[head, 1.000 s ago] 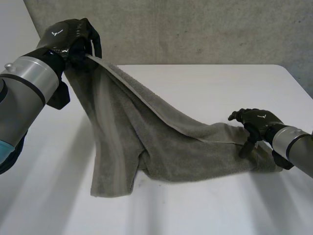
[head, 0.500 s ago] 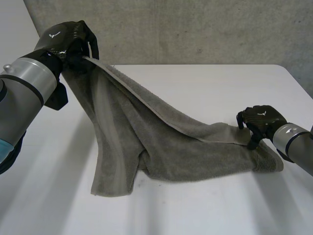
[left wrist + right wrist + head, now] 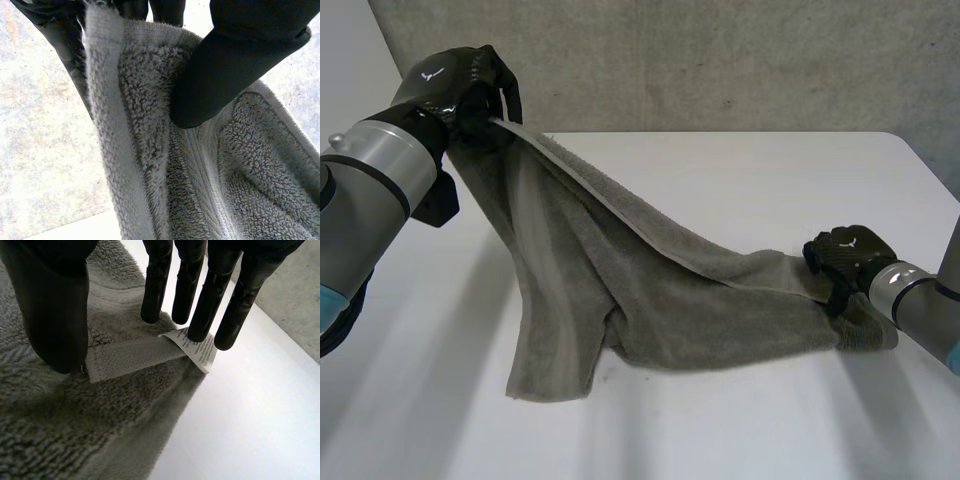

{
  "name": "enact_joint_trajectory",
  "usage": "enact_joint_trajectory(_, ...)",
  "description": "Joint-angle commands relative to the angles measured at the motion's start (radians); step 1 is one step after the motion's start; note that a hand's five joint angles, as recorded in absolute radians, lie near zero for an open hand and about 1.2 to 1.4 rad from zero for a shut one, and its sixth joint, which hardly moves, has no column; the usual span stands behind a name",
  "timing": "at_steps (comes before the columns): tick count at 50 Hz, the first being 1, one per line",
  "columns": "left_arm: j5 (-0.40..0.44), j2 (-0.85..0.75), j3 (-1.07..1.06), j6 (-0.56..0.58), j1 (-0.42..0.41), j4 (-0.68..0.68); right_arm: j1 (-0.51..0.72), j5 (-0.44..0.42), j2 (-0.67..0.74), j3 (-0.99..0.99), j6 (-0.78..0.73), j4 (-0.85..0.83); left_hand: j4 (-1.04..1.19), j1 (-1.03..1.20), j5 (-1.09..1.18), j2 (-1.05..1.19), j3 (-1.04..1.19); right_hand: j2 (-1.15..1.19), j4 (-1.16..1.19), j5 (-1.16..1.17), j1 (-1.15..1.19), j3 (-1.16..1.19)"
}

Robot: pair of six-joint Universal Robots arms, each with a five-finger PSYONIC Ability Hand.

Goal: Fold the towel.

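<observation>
The left hand [image 3: 460,85] stays high over the bench's [image 3: 740,170] far left, clamped on one corner of the towel [image 3: 650,290]; in the left wrist view its thumb [image 3: 220,75] presses the terry cloth against the fingers behind it, so the pinch looks firm. From that corner the towel hangs in a slack sheet down to the bench and runs across to the right, where its other end lies flat; the near left corner trails on the surface below the raised hand.

What has changed is on the right; a second ago the right hand [image 3: 848,256] hovered with spread fingers just above the towel's right end, and it has since dropped and drawn in until it sits on that end. Its own wrist view shows it not yet closed; the fingers [image 3: 200,300] are straight and stand apart from the thumb [image 3: 55,315], with the hemmed corner strip [image 3: 130,357] and the white care label [image 3: 200,351] lying between them, fingertips close to or touching the cloth.

So the second corner seems about to be taken; once both are held, I judge the towel can be lifted and laid over on itself. No fold is made yet.
</observation>
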Motion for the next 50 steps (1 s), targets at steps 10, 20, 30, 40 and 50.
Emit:
enact_joint_trajectory(10, 0.001, -0.021, 0.001, 0.003, 0.0, 0.008, 0.0, 0.001, 0.006, -0.033, -0.005, -0.079, 0.179, 0.202, 0.197, 0.178, 0.179, 0.769, 0.76, 0.753, 0.757, 0.759)
enact_joint_trajectory(20, -0.001, 0.003, 0.011, 0.001, 0.012, 0.0, 0.002, -0.017, -0.22, -0.112, 0.142, -0.033, 0.179, 0.202, 0.197, 0.178, 0.179, 0.769, 0.76, 0.753, 0.757, 0.759)
enact_joint_trajectory(30, -0.001, 0.221, 0.151, -0.002, 0.048, -0.161, -0.115, -0.184, -0.474, -0.441, 0.264, 0.387, 0.179, 0.202, 0.197, 0.178, 0.179, 0.769, 0.76, 0.753, 0.757, 0.759)
enact_joint_trajectory(40, 0.004, 0.249, 0.169, 0.012, 0.098, -0.311, -0.21, -0.252, -0.391, -0.701, 0.186, 0.772, 0.179, 0.202, 0.197, 0.178, 0.179, 0.769, 0.76, 0.753, 0.757, 0.759)
enact_joint_trajectory(50, 0.024, -0.089, 0.082, 0.147, 0.129, -0.298, -0.106, -0.099, -0.137, -0.71, -0.051, 0.825, 0.179, 0.202, 0.197, 0.178, 0.179, 0.769, 0.76, 0.753, 0.757, 0.759)
